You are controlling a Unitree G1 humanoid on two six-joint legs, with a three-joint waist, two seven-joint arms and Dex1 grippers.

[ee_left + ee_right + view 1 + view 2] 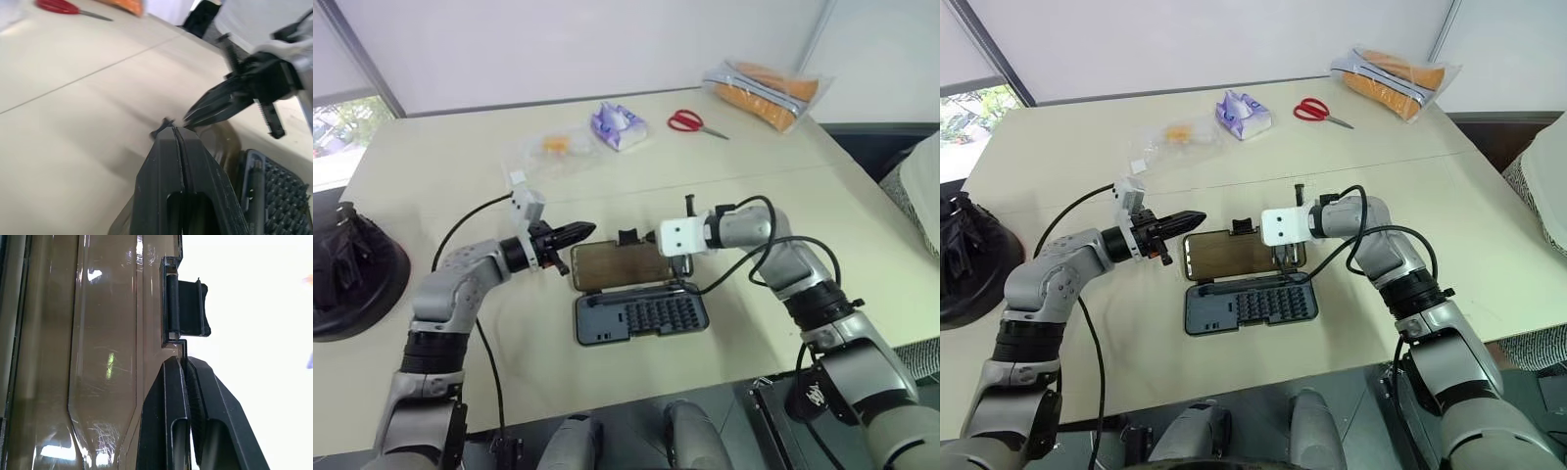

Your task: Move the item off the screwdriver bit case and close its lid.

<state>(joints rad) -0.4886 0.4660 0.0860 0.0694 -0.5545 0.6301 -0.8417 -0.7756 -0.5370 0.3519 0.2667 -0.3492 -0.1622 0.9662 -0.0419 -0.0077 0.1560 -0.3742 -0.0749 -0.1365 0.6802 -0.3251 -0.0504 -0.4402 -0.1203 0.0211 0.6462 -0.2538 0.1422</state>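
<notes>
The helmet (352, 269) already sat at the bench's (460, 166) left edge, well clear of the screwdriver bit case (641, 316). The lid (622, 265) lay open; flipping it was next. Both arms reached inward, the left claw (582, 231) and right claw (186, 364) pinched empty at its far edge.

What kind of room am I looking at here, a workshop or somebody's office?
Probably an office or test room rather than a workshop. A plain beige table stands by a window with a blind, and it carries everyday odds and ends: red scissors, a tissue pack and an open screwdriver bit case.
</notes>
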